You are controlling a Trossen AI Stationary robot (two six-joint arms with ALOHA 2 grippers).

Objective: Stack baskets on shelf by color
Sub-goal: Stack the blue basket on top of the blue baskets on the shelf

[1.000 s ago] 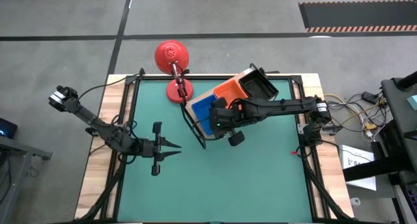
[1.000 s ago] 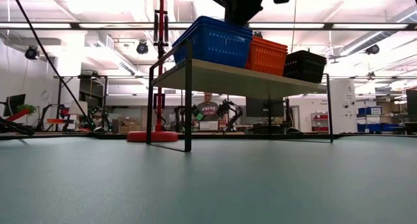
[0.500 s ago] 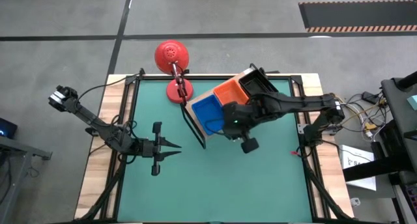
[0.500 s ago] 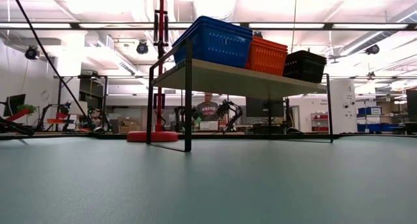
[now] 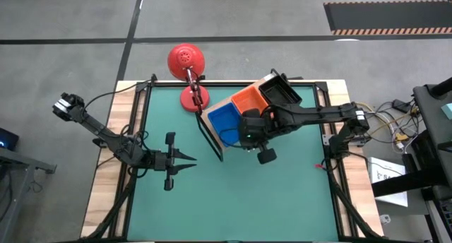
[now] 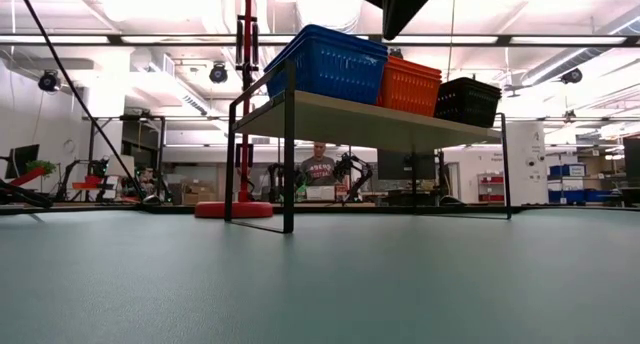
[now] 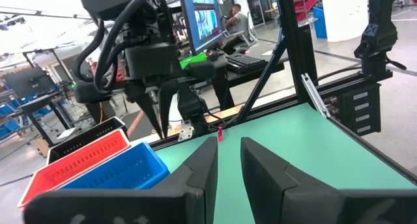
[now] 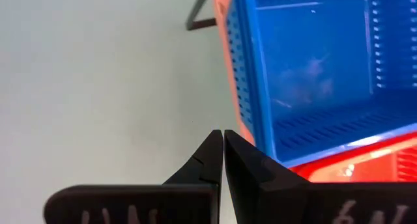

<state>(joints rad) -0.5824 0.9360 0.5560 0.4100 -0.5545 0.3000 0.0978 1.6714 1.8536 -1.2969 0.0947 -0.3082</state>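
The wooden shelf [image 6: 370, 119] with its black wire frame stands at the table's far middle. On it sit stacks of blue baskets [image 5: 226, 119], orange baskets [image 5: 248, 98] and black baskets [image 5: 280, 93] in a row; they also show in the low view, blue [image 6: 330, 64], orange [image 6: 408, 87] and black [image 6: 468, 101]. My right gripper [image 8: 223, 136] is shut and empty, pointing down above the shelf's near edge beside the blue stack [image 8: 319, 87]. My left gripper [image 7: 228, 165] is open and empty, low over the mat at the left.
A round red lamp [image 5: 186, 61] stands on its red base [image 5: 194, 98] at the far edge, just left of the shelf. The green mat [image 5: 233, 193] lies bare in front of the shelf. A person [image 6: 320, 169] sits in the room beyond the table.
My right gripper has moved from over the blue stack toward the table's near right, rising almost out of the low view, then come back a little toward the shelf and down. The baskets have stayed where they were.
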